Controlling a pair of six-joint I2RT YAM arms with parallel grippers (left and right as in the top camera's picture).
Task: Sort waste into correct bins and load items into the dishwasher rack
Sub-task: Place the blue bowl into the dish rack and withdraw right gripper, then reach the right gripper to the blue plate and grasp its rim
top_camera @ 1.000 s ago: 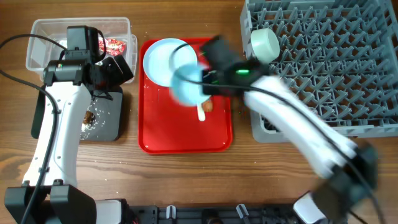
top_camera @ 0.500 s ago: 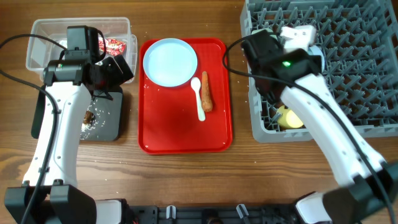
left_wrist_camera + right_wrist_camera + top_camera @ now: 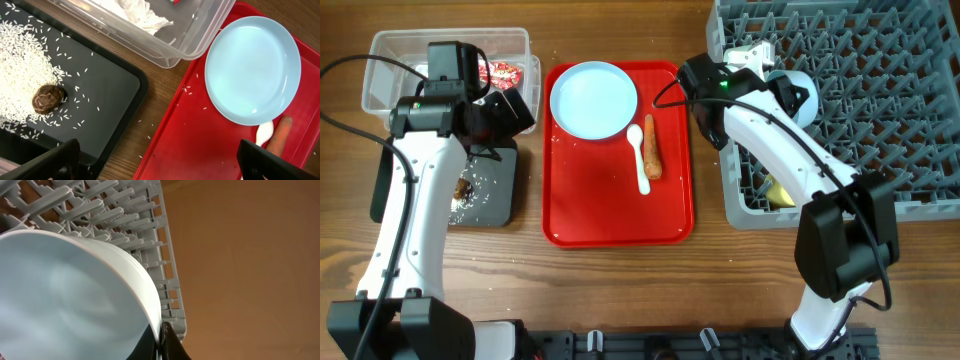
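My right gripper (image 3: 782,88) is shut on the rim of a pale blue-green bowl (image 3: 803,98), held tilted over the near-left part of the grey dishwasher rack (image 3: 880,120). In the right wrist view the fingertips (image 3: 163,341) pinch the bowl (image 3: 70,300) above the rack's pegs (image 3: 125,225). A yellow cup (image 3: 776,189) lies in the rack. The pale blue plate (image 3: 593,98), white spoon (image 3: 641,160) and carrot (image 3: 652,148) lie on the red tray (image 3: 610,215). My left gripper (image 3: 506,110) is open and empty over the black tray (image 3: 495,195). The second bowl is hidden.
The clear tub (image 3: 390,50) holds the red wrapper (image 3: 503,72) and crumpled paper (image 3: 142,14). The black tray (image 3: 107,87) holds rice (image 3: 20,75) and a brown lump (image 3: 46,97). Stray rice grains lie on the wood and the red tray (image 3: 200,145).
My right arm has carried the bowl from above the red tray to the rack's left side. The left arm has not moved.
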